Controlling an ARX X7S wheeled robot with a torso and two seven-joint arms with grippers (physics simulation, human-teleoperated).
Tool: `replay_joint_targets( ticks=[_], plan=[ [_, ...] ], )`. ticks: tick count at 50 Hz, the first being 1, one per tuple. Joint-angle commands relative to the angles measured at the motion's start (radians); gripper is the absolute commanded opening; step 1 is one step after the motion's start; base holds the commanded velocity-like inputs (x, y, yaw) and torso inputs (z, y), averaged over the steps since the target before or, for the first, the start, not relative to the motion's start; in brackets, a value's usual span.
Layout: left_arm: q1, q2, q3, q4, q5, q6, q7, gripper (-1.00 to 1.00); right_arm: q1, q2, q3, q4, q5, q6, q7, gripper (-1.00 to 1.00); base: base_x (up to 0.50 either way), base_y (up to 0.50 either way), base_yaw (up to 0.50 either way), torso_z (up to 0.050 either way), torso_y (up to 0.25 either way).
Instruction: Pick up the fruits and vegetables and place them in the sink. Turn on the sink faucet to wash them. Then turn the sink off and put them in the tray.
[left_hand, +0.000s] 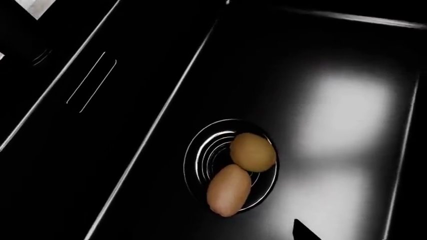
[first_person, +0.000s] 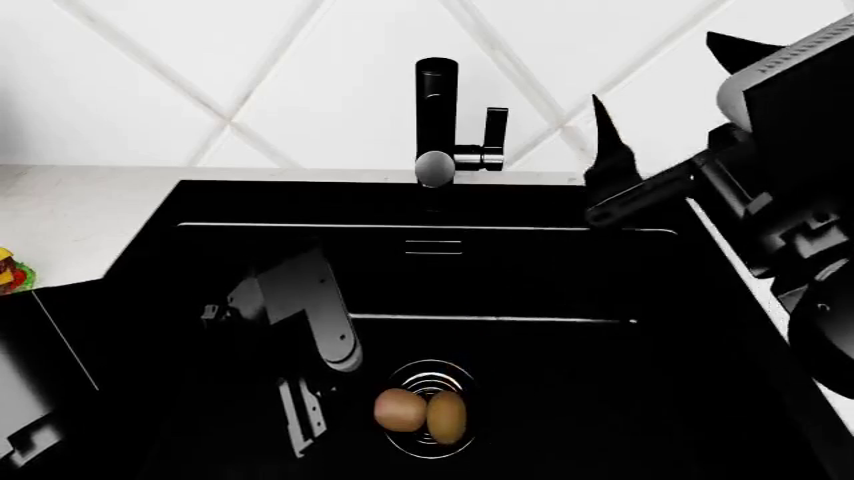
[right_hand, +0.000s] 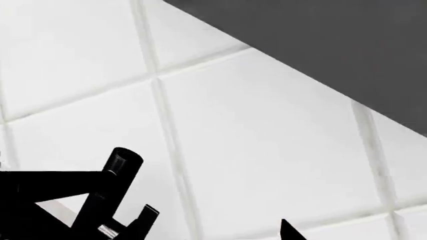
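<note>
Resting together on the drain (first_person: 430, 385) of the sink (first_person: 561, 290), kiwi (first_person: 447, 417) and potato (first_person: 398, 409) touch, just beside the left gripper (first_person: 302, 420); right gripper (first_person: 627, 160) near the faucet (first_person: 437, 110); neither finger state is discernible.

**Counter, sink and what they hold**

A pale counter (first_person: 80, 215) holds a black sink (first_person: 561, 380) with a faucet (first_person: 437, 110) at its far edge. On the sink's drain (first_person: 430, 382), near side, a kiwi (first_person: 446, 417) and a potato (first_person: 398, 410) lie touching. A hamburger (first_person: 11, 272) sits at far left.
</note>
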Motion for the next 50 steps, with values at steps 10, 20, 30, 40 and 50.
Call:
replay_joint_targets(
  ticks=[10, 20, 30, 40, 50],
  plan=[
    [0.016, -0.017, -0.137, 0.005, -0.046, -0.001, -0.143, 1.00, 0.174, -0.247, -0.131, 0.377, -0.267, -0.294, -0.053, 1.00, 0.00, 0.00, 0.00, 0.000, 0.000],
    [0.020, -0.021, -0.120, 0.010, -0.032, 0.022, -0.127, 1.00, 0.188, -0.339, -0.114, 0.489, -0.241, -0.376, -0.080, 1.00, 0.00, 0.00, 0.00, 0.000, 0.000],
    [0.022, -0.016, -0.128, 0.006, -0.040, 0.010, -0.149, 1.00, 0.197, -0.365, -0.123, 0.546, -0.253, -0.413, -0.097, 1.00, 0.00, 0.00, 0.00, 0.000, 0.000],
    [0.024, -0.035, -0.113, 0.042, -0.024, 0.038, -0.131, 1.00, 0.268, -0.492, -0.118, 0.880, -0.298, -0.597, -0.164, 1.00, 0.00, 0.00, 0.00, 0.000, 0.000],
    [0.006, -0.027, -0.100, 0.054, -0.022, 0.020, -0.132, 1.00, 0.306, -0.536, -0.124, 1.046, -0.298, -0.636, -0.217, 1.00, 0.00, 0.00, 0.00, 0.000, 0.000]
  ],
)
